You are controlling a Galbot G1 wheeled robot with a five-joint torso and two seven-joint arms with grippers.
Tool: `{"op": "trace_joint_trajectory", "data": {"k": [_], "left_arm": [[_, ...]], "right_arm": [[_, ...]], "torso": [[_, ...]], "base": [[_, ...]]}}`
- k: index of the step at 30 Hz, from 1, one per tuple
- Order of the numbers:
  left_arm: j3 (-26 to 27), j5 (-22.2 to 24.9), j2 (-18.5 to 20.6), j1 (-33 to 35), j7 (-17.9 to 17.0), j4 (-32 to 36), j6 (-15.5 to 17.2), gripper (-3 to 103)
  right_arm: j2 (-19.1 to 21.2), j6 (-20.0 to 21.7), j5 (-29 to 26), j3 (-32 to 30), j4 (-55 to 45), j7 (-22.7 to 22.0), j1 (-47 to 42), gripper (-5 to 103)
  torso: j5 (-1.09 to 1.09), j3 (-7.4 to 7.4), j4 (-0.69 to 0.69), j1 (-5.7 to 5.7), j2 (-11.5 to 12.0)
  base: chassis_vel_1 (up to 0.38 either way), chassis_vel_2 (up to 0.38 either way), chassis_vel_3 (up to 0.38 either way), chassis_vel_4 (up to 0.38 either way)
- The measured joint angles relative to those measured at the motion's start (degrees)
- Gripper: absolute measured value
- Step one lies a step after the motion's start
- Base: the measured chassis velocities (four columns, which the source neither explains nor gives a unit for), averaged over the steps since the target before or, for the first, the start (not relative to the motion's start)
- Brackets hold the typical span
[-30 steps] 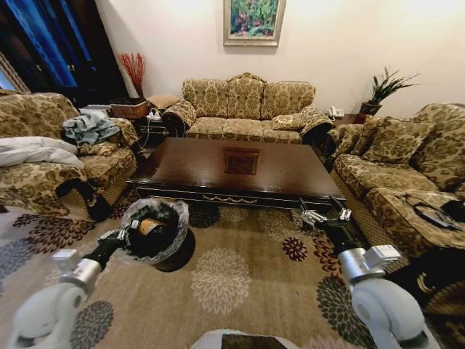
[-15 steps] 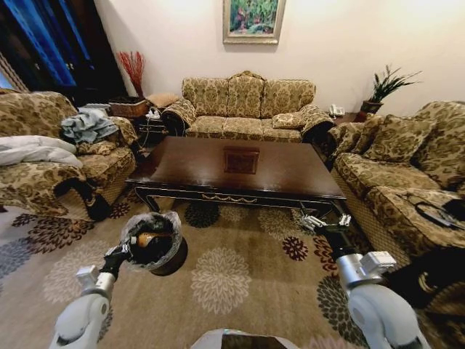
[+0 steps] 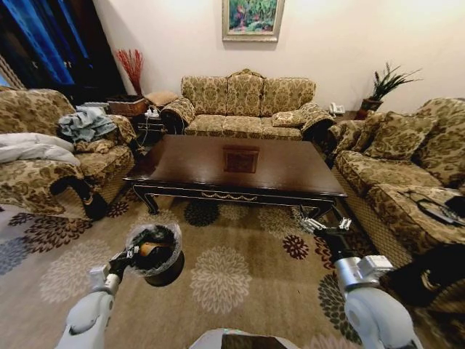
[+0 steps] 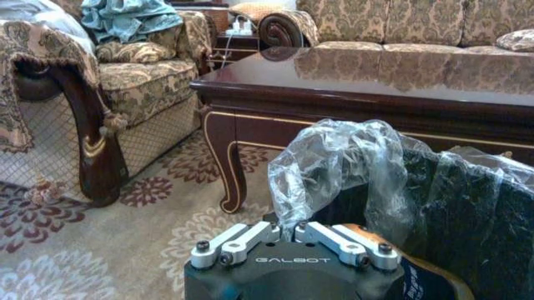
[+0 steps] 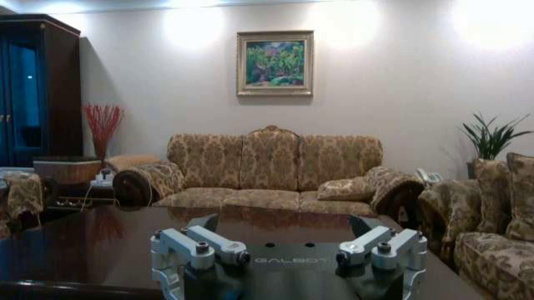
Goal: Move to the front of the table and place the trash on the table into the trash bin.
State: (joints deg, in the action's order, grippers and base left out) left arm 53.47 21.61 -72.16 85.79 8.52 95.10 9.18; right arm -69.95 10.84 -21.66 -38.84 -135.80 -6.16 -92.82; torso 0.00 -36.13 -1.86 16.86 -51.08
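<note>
your left hand [image 3: 129, 256] sits right at the near rim of the trash bin [image 3: 168, 236], touching its crinkly bag. in the left wrist view its fingers [image 4: 236, 239] are pressed close together, and they hold the bin by its rim. the bin is being lowered just above the carpet, in front of the worktop [image 3: 280, 171], near that worktop's left front leg. something tan and brown lies inside the bin, but most of it is hidden by the bag. your right hand [image 3: 325, 225] is spread wide and holds nothing; it hangs just in front of the worktop's right front corner, so it is the nearer hand to the worktop. from here the worktop looks bare but for its flat dark square, so you cannot see any trash left on it
</note>
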Motion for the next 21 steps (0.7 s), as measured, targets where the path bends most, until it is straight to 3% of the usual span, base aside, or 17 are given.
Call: {"op": "trace_joint_trajectory", "data": {"k": [11,15,21], "left_arm": [[-0.89,0.96,0.75,-2.06,1.54,-5.02,-0.47,3],[-1.79,3.9,1.15,-2.38,4.64,-6.27,-1.59,3],[-2.63,4.11,1.86,-3.07,6.12,-7.38,-2.84,3]], "right_arm": [[-0.54,-0.02,0.7,0.41,0.82,-0.04,0.26,100],[-0.88,-0.08,0.87,0.2,1.17,0.88,0.24,100],[-1.55,-0.59,1.4,-0.09,1.44,2.77,-0.07,100]], "torso": [[-0.02,1.55,0.0,-1.2,2.77],[-0.01,2.3,0.0,-1.77,4.07],[0.01,3.22,0.0,-2.46,5.68]], "base": [[0.0,0.0,0.0,0.0],[0.0,0.0,0.0,0.0],[0.0,0.0,0.0,0.0]]}}
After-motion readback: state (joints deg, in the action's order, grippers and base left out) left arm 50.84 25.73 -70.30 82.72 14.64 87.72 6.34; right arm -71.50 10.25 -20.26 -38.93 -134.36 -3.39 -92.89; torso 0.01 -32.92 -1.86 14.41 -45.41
